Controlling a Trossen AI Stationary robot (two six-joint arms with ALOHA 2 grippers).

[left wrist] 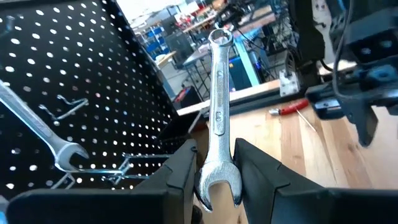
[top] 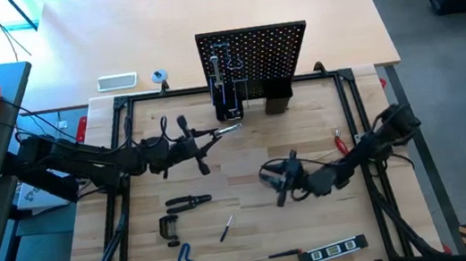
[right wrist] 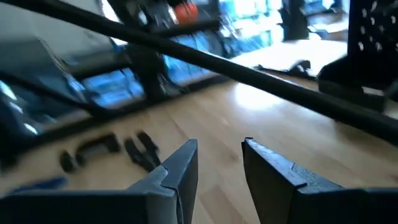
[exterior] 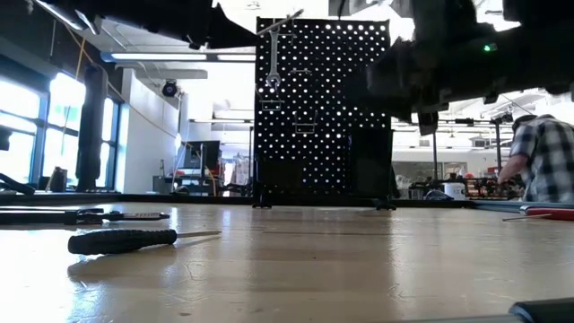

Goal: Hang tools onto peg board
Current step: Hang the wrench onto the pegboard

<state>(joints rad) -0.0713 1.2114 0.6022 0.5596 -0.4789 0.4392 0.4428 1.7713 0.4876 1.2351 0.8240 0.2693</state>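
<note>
Up against the peg board (top: 254,60), the left gripper (top: 213,134) is clamped on a silver wrench (left wrist: 217,118), pinching its open-jaw end between the fingers (left wrist: 180,177) so the ring end points up and away; from above, the tool sits just in front of the board's lower left part, not yet on a hook as far as I can judge. One wrench (left wrist: 37,127) is already hanging on the board, its open end low beside a wire hook, and some other tools seem to stand in the blue-edged holder (top: 226,91) at the board's foot, though I cannot tell which. That is the done part, and it looks like a small share. Most of the work is left on the table (top: 246,160): black-handled pliers (top: 188,202), a black C-clamp (top: 169,229), a blue-handled hex key (top: 187,260), a small screwdriver (top: 226,230), another screwdriver (top: 281,255) next to the marked level (top: 333,250), and something red-handled (top: 340,142) near the right edge. The right gripper (top: 283,184) hangs over the middle of the table with nothing in it, its jaws standing moderately apart. A person in a plaid shirt (exterior: 547,161) is off in the room behind.
</note>
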